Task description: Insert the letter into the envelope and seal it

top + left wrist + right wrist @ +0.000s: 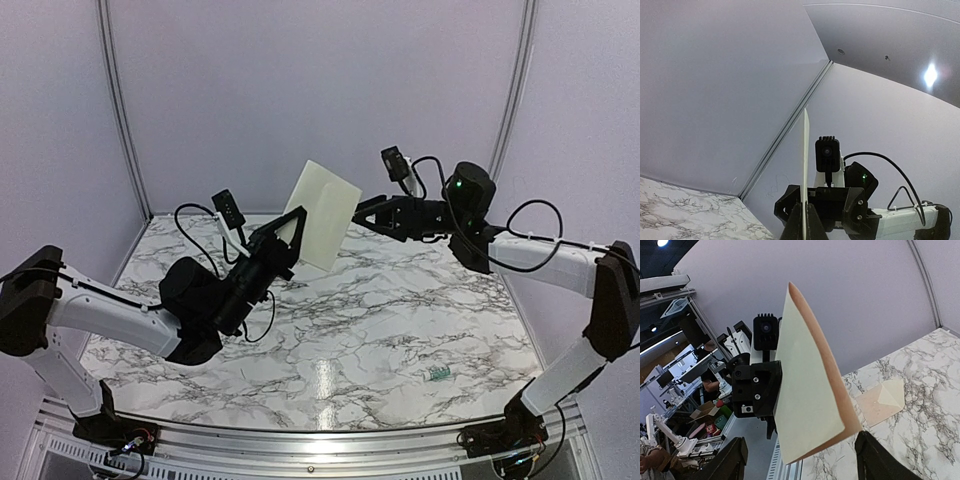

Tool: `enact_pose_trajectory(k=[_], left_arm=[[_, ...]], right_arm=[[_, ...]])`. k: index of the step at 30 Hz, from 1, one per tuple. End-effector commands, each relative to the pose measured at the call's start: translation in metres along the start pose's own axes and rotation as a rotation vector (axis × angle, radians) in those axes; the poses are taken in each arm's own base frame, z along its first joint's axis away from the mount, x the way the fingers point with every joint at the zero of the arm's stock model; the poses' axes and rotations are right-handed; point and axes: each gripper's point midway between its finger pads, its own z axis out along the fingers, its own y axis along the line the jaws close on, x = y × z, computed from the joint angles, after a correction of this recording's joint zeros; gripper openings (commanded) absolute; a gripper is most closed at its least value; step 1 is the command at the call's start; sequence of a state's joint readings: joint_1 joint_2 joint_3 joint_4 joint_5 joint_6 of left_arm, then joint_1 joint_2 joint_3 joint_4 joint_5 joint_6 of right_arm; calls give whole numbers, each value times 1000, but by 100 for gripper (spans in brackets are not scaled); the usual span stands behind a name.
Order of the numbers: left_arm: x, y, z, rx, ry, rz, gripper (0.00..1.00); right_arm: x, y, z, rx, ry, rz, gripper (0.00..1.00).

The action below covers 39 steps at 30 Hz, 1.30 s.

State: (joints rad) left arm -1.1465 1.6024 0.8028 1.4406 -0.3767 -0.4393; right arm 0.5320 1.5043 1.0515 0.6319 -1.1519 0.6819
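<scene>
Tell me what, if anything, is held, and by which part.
The left gripper pinches the letter between shut fingers by the long edge on its own side, upright in the air. The right gripper is open beside it, gripping nothing.

The left pincer [292, 232] clamps the left edge of the letter [322, 215], holding it tilted above the marble table [400, 320]; the right pincer [360, 213] gapes just beside its right edge.

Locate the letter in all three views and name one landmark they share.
Top external: the letter is held up at mid-frame above the marble table, pinched by the left claw.
Left wrist: edge-on, a thin pale vertical strip at bottom centre.
Right wrist: large and tilted, filling the centre.
Shared landmark: the marble table.
</scene>
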Motion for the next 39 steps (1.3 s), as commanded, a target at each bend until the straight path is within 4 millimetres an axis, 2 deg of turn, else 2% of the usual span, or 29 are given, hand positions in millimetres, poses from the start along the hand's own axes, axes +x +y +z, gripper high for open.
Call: enact_pose_trajectory(k=[1,6,8,13,19,22,25,28,29,31,32,34,36,39], left_arm=[[-13,-3,2,17,-71,-43,3],[-14,0,0,14,-92,-44,3],[-14,0,-1,17,-100,-44,4],[-7,1,0,24,-86,-33,6],[-4,3,0,23,-77,-28,6],[-3,8,-5,5,-54,-21,14],[5,17,-19,-35,36,13,41],[22,22,-37,-52,197,105,59],[29,26,-42,-68,259,141,62],[42,30,-52,-73,375,215,67],[47,31,-57,-71,424,248,67],[57,28,-63,-34,509,299,68],[66,31,-66,-40,579,335,69],[71,36,-66,-69,615,345,69]], right_arm=[[-15,14,10,-52,-10,-35,68],[-17,15,14,-62,-22,-21,55],[-18,15,14,-62,-27,-13,47],[-19,13,15,-67,-37,3,34],[-18,6,15,-57,-32,16,0],[-14,1,9,-42,-16,14,0],[-7,-4,-3,-10,8,-4,0],[7,-12,-12,53,79,-103,0],[13,-16,-14,87,115,-134,0],[38,-20,-17,132,222,-126,0],[41,-22,-17,145,248,-170,0],[61,-22,-19,156,333,-140,0],[72,-18,-17,130,392,-131,0],[76,-9,-12,94,438,-128,0]])
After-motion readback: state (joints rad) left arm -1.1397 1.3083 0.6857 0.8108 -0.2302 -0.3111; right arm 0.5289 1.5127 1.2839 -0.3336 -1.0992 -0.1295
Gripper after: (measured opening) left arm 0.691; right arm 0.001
